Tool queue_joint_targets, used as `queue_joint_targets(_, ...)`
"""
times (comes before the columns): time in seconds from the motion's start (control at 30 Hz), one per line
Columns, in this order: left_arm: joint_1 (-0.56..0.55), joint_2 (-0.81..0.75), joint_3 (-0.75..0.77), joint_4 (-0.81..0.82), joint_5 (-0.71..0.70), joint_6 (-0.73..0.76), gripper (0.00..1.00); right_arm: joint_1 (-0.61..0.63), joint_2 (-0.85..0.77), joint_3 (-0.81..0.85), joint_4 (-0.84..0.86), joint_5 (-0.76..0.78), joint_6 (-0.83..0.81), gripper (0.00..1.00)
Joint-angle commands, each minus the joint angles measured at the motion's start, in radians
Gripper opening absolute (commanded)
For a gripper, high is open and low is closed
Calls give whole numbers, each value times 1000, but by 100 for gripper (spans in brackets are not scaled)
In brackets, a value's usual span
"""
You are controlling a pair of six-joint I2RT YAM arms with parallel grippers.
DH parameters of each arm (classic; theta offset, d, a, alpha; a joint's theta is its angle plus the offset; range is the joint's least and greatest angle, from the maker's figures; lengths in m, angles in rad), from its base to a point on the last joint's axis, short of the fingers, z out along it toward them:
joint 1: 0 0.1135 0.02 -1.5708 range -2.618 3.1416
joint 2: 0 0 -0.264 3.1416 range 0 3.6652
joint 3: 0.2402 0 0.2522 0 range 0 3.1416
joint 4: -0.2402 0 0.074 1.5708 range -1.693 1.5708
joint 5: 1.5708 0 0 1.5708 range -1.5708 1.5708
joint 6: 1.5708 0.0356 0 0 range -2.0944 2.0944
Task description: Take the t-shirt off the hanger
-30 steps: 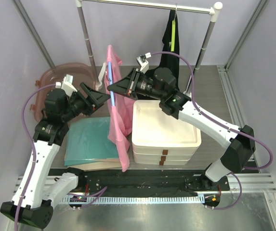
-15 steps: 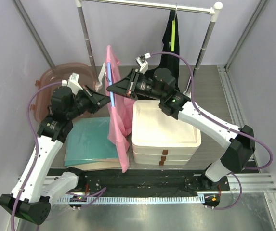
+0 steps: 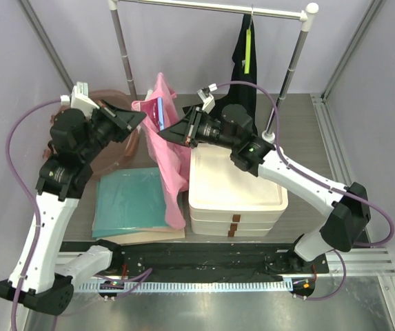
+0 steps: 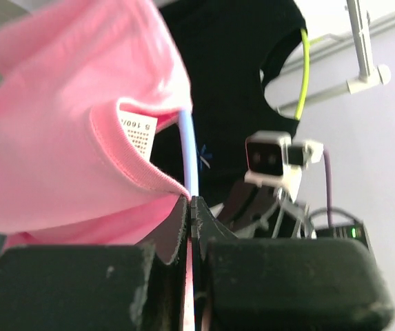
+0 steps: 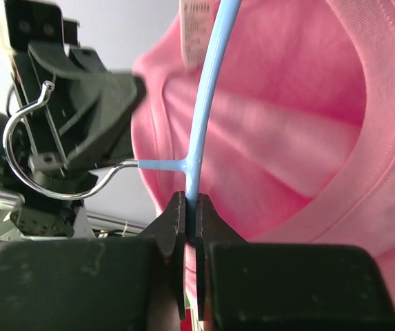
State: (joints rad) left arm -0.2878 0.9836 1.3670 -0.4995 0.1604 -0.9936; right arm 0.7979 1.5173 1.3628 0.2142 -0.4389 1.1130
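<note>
From above, you have one pink t-shirt (image 3: pixel 169 162) at upper centre, draped on one blue hanger (image 3: pixel 160 109), with two grippers meeting it: left gripper (image 3: pixel 140 118) and right gripper (image 3: pixel 165 131). One black garment (image 3: pixel 242 65) hangs at the top. In your left wrist view, the jaws are pinched together on the pink collar fabric. In your right wrist view, the jaws clamp the hanger, with its one metal hook (image 5: pixel 25 148) at the left.
</note>
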Motion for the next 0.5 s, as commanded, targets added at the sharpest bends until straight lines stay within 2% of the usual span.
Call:
queue_joint_targets(0.0,-1,101,116,-16,-105,50,0,23,-75,-14,90,-11,-8,1)
queue_joint_targets(0.1,-1,176,168,-56,-72,70,0,27,-91,-21,91,-8,-7,1)
queue_joint_targets(0.23,-1,129,77,-24,-41,108,0,27,-105,-4,62,-9,-33,1)
queue_joint_targets(0.33,-1,41,15,-28,-84,153,24,27,-105,-2,66,-24,-30,1)
queue_joint_targets(0.37,-1,23,21,-36,-85,168,38,27,-101,-2,73,-32,-21,1)
queue_joint_targets(0.47,-2,42,91,-71,-58,248,58,27,-108,-2,77,-53,-7,1)
